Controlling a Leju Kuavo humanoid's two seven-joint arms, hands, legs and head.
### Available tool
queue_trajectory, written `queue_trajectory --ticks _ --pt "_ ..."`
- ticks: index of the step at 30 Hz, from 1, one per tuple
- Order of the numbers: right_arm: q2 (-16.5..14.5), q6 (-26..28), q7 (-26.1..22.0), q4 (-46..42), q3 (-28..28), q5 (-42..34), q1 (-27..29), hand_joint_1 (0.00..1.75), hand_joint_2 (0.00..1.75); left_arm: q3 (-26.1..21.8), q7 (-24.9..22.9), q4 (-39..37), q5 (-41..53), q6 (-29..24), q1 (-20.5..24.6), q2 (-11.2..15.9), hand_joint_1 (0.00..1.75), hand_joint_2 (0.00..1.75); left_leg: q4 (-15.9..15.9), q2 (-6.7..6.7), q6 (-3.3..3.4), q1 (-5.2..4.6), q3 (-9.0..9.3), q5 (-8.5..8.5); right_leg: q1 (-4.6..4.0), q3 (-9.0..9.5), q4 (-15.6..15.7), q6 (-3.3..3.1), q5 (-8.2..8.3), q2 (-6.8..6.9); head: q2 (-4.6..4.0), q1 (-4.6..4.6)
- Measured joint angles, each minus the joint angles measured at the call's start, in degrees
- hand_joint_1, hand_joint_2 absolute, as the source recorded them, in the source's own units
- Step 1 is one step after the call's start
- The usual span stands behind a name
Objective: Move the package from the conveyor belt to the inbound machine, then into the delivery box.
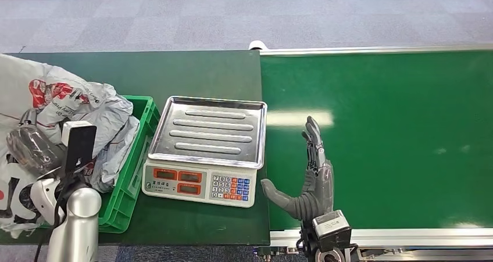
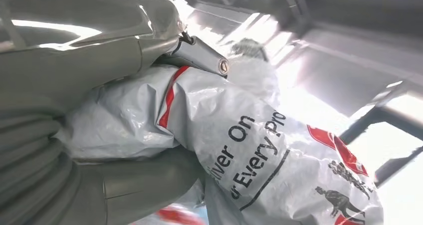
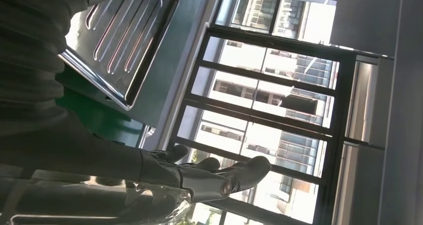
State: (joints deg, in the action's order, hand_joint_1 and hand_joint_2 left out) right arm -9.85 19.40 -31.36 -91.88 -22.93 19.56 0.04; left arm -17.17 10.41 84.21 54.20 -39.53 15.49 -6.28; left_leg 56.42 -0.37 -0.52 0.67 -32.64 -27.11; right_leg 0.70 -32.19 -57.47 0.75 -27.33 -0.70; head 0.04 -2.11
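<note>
Head view: the left hand [image 1: 32, 149], low at the left edge, is wrapped around a crumpled white plastic mailer package with red and black print [image 1: 64, 99], which hangs over the green slatted plastic crate [image 1: 145, 119] at the left end of the dark green worktop [image 1: 192, 70]. More white bags lie in and beside that crate. Just right of the crate stands the electronic weighing scale with a ribbed stainless steel tray [image 1: 208, 131], red displays and a coloured keypad on its front. The right hand [image 1: 308, 178] is held above the near edge of the bright green conveyor belt [image 1: 395, 134], fingers apart and straight, thumb pointing toward the scale, holding nothing. The belt has a silver rail along its far and near sides. Beyond lies grey carpet [image 1: 232, 18]

Left wrist view: the package [image 2: 249, 150] fills the middle, pressed between the grey thumb and the fingers [image 2: 199, 53] of the left hand [image 2: 114, 105]; black lettering and a red stripe run across it. Bright ceiling lights glare behind

Right wrist view: the right hand [image 3: 199, 177] shows its fingers spread and bare. The scale tray [image 3: 124, 45] lies near, with a strip of green belt [image 3: 100, 117] beside it. Behind stands a tall dark-framed window [image 3: 269, 95]
</note>
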Motion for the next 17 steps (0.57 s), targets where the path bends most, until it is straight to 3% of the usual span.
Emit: queue_trajectory --ticks 1,4,5,11,13,15,17 --pt "-0.01 -0.04 0.13 0.10 -0.01 0.06 0.00 0.00 1.75 -0.71 -1.78 -1.63 1.19 0.05 0.17 0.62 1.51 1.75 0.00 0.00 0.00 0.00 -0.01 0.00 0.00 0.00 0.00 0.00 0.00 0.00 0.00 0.01" --pt "-0.02 -0.10 0.61 0.37 -0.02 0.24 0.00 0.00 1.75 -2.12 -6.30 -5.72 4.24 0.43 0.60 2.37 0.25 1.75 0.00 0.00 0.00 0.00 -0.01 0.00 0.00 -0.01 0.00 0.00 0.00 0.00 0.00 0.00" --pt "-0.02 -0.10 0.77 0.45 -0.01 0.32 0.01 0.00 1.75 -2.48 -7.20 -6.83 4.66 0.55 0.70 2.81 0.00 1.75 0.00 0.00 0.00 0.00 -0.01 0.00 0.00 -0.02 0.00 0.00 0.00 0.00 0.00 -0.01" --pt "-0.02 0.19 1.09 0.76 0.04 0.61 0.04 0.00 1.75 -3.13 -4.60 -10.27 -1.49 0.71 0.99 3.78 0.00 1.75 0.00 -0.01 0.00 0.00 0.00 0.00 0.00 -0.03 0.00 -0.01 0.00 0.00 0.00 0.01" --pt "0.02 0.42 1.11 0.82 0.07 0.59 0.20 0.00 1.75 -2.83 1.24 -10.12 -11.16 3.34 1.06 3.71 0.00 1.75 0.00 -0.01 0.00 0.00 0.00 0.00 0.00 -0.03 0.00 -0.01 0.00 0.00 0.00 0.01" --pt "0.14 0.52 1.11 0.82 0.09 0.54 0.47 0.00 1.75 -1.96 9.16 -8.57 -26.72 8.94 0.89 3.46 0.00 1.75 0.00 -0.02 0.00 0.00 -0.02 0.00 0.00 -0.03 0.00 0.00 0.00 0.01 0.00 0.01" --pt "0.27 0.51 1.11 0.82 0.12 0.48 0.66 0.00 1.75 -1.06 13.66 -6.66 -37.72 13.33 0.63 3.18 0.00 1.75 0.00 -0.03 0.00 -0.01 -0.03 0.00 0.01 -0.02 0.00 0.00 0.00 0.01 0.00 0.01"
